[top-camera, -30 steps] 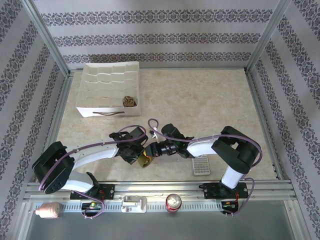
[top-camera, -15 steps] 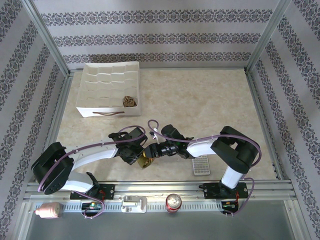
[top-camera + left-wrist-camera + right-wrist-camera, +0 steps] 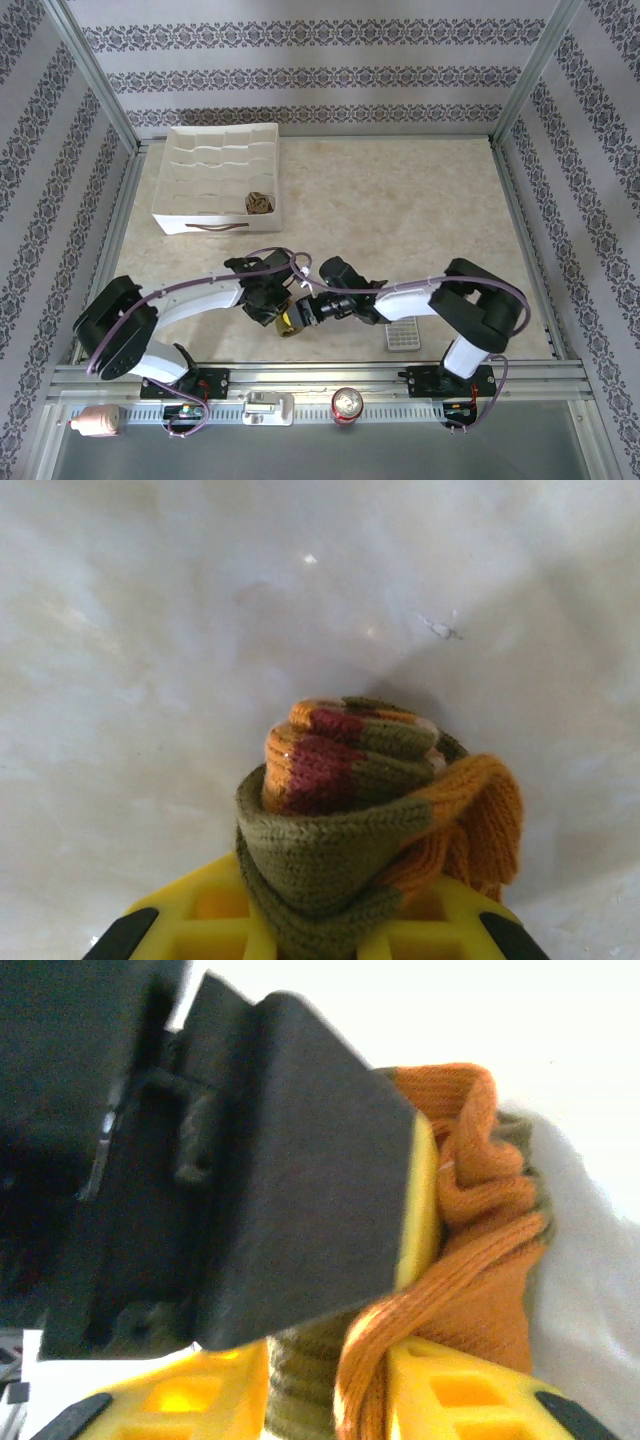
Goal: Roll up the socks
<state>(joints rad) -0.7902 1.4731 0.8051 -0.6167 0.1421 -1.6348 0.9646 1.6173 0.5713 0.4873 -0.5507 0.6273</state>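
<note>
Right gripper (image 3: 330, 1400) just slackened around the olive sock roll (image 3: 350, 780) (grip unclear), so left gripper (image 3: 320, 915), pinched tight, holds it now.

top external: fixed high behind the arm bases (image 3: 445, 378), looking down and forward over the whole marble counter (image 3: 400, 200), from far off.

left wrist: riding on the left end effector (image 3: 320, 935), aimed along its yellow fingers (image 3: 200, 930), very close on the olive-and-orange sock (image 3: 340, 810), with bare counter beyond.

right wrist: riding on the right end effector (image 3: 330, 1400), closer still, facing the same sock (image 3: 480, 1210) from the opposite side, with the left end effector's black finger (image 3: 300, 1160) across the frame.

shared by all three: that sock (image 3: 291, 322), near the counter's near edge.
</note>
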